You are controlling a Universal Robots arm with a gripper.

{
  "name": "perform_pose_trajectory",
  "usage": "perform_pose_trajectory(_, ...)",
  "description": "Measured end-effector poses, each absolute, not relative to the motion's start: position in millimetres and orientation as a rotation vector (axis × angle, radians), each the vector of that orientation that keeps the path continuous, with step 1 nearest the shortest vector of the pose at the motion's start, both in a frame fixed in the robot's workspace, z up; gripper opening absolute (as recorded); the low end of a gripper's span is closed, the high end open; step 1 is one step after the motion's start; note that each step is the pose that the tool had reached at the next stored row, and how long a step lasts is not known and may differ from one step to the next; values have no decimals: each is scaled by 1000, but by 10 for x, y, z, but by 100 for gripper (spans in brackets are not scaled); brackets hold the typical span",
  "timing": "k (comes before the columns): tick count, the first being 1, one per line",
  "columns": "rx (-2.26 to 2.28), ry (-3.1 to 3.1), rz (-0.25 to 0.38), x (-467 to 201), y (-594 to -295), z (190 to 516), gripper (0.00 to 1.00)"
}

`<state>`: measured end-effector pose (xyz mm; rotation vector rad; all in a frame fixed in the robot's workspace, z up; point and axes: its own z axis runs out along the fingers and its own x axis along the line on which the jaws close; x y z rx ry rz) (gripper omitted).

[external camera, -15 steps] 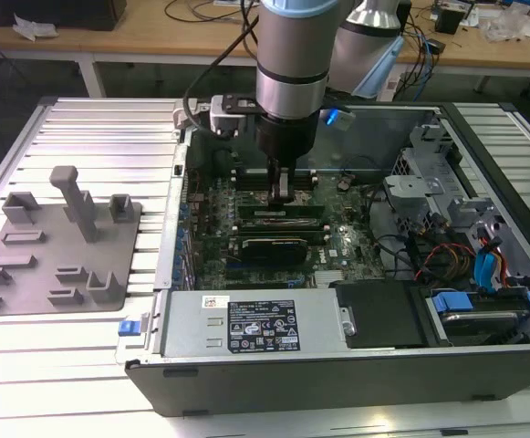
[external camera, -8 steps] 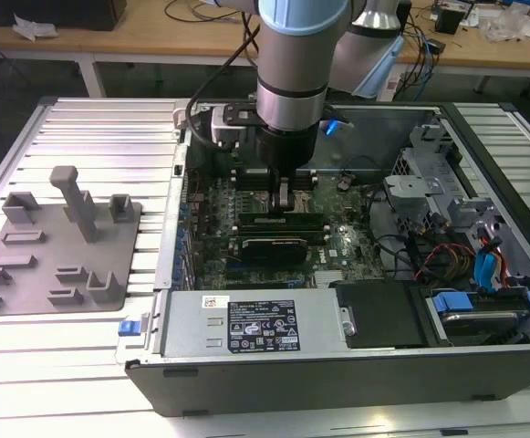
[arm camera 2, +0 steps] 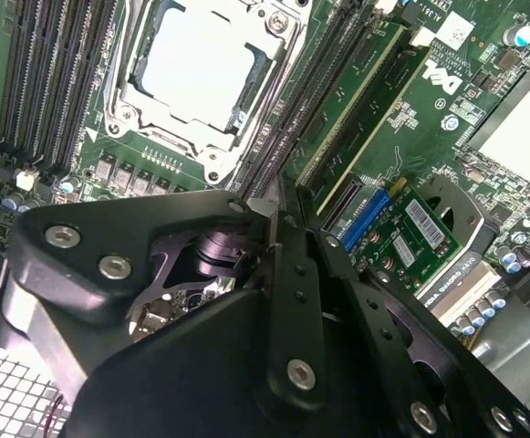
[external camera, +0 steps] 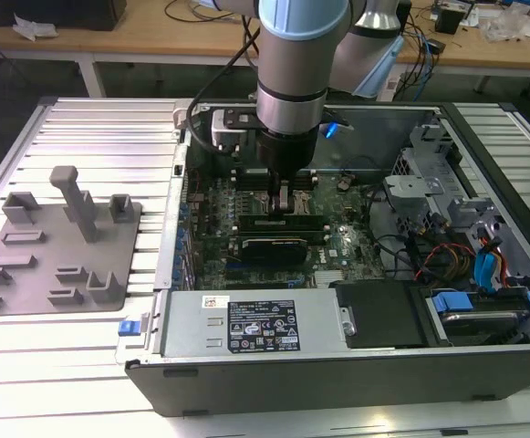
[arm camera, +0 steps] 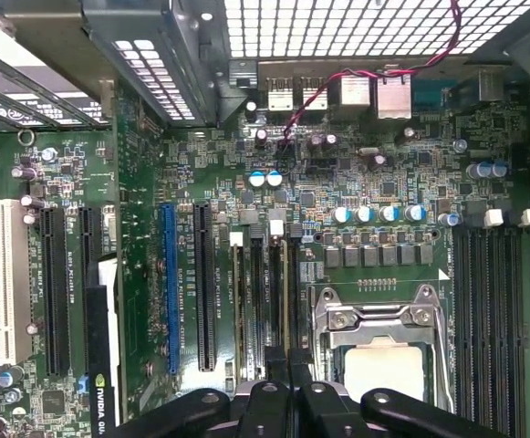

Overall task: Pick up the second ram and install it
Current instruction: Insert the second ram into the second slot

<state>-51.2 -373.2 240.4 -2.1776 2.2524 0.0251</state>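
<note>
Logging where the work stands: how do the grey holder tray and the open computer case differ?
The tray is flat grey plastic with upright posts; the case is a dark open box packed with boards and cables. The tray lies at the exterior view's left, apart from the gripper, which reaches down into the case. Both rest on the ribbed white table.

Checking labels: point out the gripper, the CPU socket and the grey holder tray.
gripper (external camera: pixel 284 206): exterior view, its lower tip.
CPU socket (arm camera 2: pixel 188 69): second wrist view, centre plate.
grey holder tray (external camera: pixel 46 256): exterior view, bare base.
</note>
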Motion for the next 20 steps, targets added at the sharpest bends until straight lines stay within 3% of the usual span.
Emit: perform_pose_trajectory(20, -2193, 2236, 26, -503, -3746, 2392, 9)
